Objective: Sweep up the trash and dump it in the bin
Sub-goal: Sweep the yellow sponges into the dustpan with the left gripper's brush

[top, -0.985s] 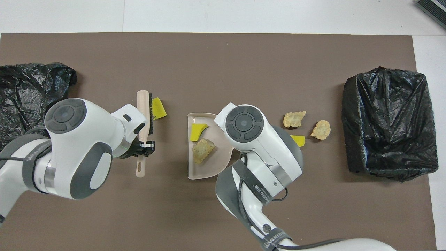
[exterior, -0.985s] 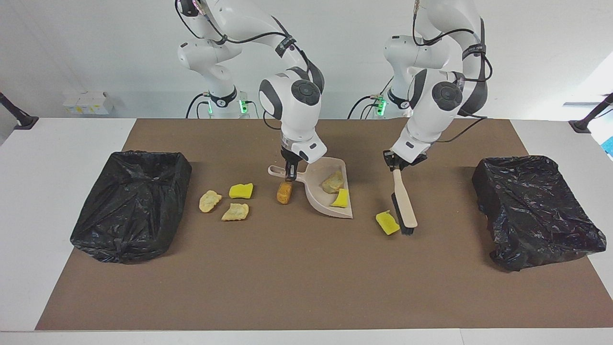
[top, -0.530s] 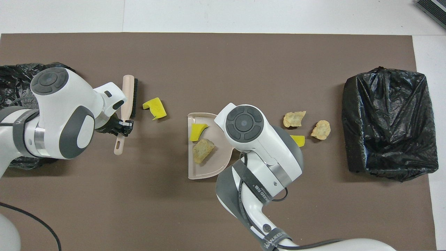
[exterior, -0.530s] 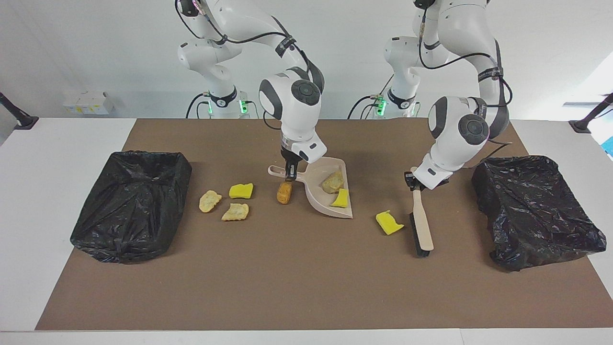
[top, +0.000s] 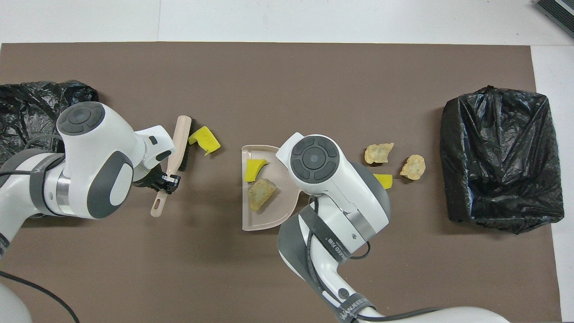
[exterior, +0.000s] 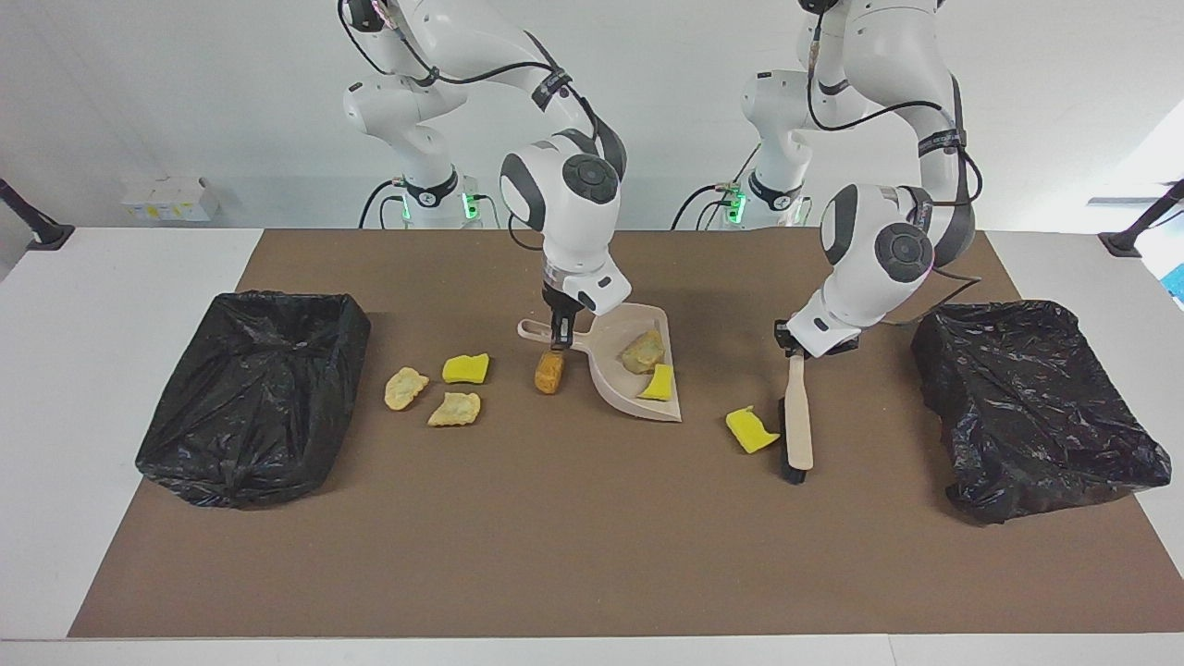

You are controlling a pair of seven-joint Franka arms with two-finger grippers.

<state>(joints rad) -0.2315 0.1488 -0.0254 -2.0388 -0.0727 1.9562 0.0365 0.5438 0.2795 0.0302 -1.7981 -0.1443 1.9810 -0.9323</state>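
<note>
The left gripper (exterior: 795,352) is clamped on the handle of the beige brush (exterior: 797,424), whose dark bristles rest on the brown mat (exterior: 592,546) just beside a yellow sponge chunk (exterior: 749,430), toward the left arm's end of the tabletop. The right gripper (exterior: 559,335) is pinched on the handle of the beige dustpan (exterior: 618,381), which sits flat near the middle of the mat, closer to the robots' edge. Inside the pan lie two pieces of the trash: a pale tan crumbly piece (exterior: 642,352) and a second yellow chunk (exterior: 658,383) at its open lip. An orange-brown lump (exterior: 548,371) lies just beside the pan's handle (partly under the right gripper in the overhead view). Toward the right arm's end, another yellow chunk (exterior: 464,368) and two tan scraps (exterior: 405,388) (exterior: 455,409) lie loose on the mat. A black-lined bin (exterior: 252,393) stands at each end of the mat, the other one (exterior: 1034,405) near the brush.
</note>
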